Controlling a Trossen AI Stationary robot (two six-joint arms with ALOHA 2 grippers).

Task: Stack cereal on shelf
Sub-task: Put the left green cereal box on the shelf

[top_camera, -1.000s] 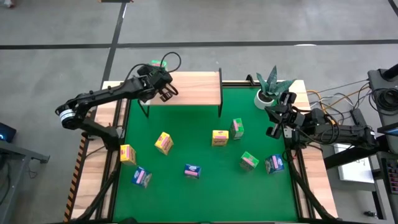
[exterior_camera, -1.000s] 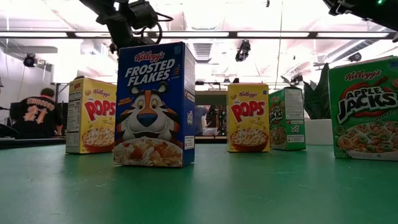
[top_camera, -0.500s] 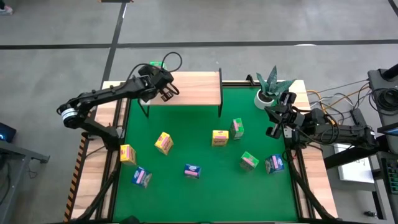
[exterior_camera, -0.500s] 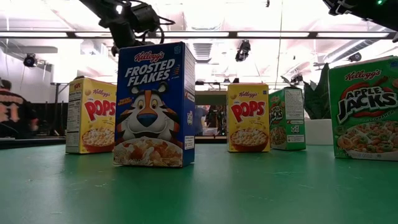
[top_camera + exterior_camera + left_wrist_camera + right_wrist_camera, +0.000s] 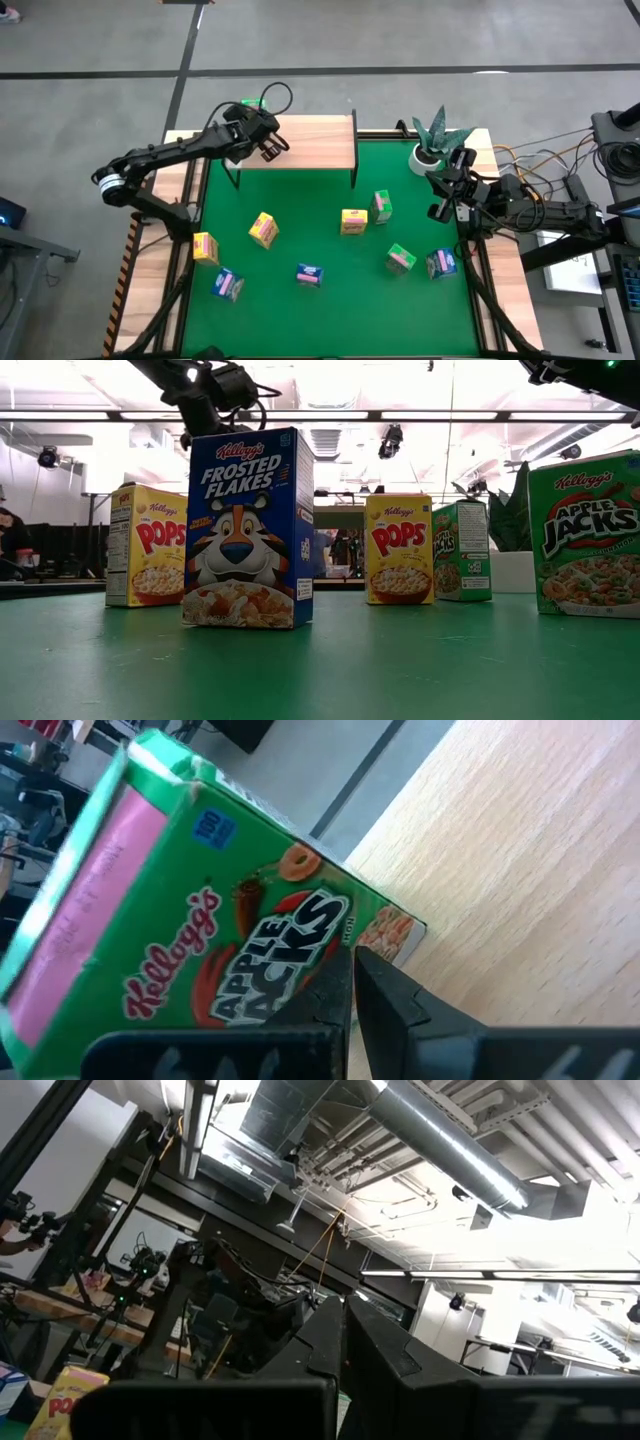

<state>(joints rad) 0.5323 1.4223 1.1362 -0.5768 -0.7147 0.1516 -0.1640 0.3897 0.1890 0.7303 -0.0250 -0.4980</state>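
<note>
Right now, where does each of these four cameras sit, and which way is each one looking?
High: overhead, looking straight down; both arms, shelf, mat.
Low: at mat height, looking level past a Frosted Flakes box; arms overhead.
Left wrist: on the left arm, past its shut left gripper at a green Apple Jacks box on the shelf.
Right wrist: on the right arm, tilted at the ceiling; right gripper shut.
High and left wrist share the shelf.

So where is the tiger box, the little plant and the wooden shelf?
Tiger box [image 5: 247, 530], low view, on the tiger's face on its front.
Little plant [image 5: 438, 133], high view, on its green leaves.
Wooden shelf [image 5: 315, 142], high view, on a bare part of the plank top.
</note>
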